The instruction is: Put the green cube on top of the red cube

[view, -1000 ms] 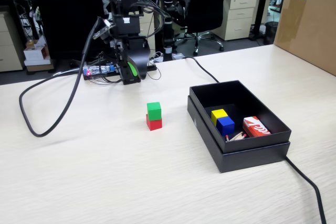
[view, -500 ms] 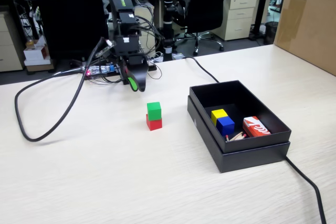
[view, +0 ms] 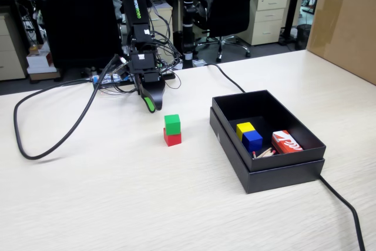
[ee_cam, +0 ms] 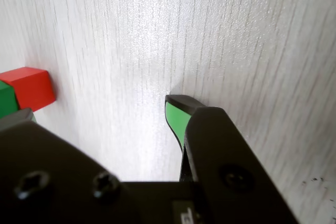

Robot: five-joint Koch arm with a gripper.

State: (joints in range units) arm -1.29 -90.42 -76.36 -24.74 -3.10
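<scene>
Stacking looks done: green cube (view: 172, 124) sits on red cube (view: 173, 139), tool (view: 151, 104) holds nothing, jaw state unclear, clear of stack; next, retreat without bumping.

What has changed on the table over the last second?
Only the arm moved: it unfolded and rose, and its gripper swung out toward the stack, holding nothing. The black cable shifted with it. The green cube stayed on the red cube, and the black box did not move.
</scene>
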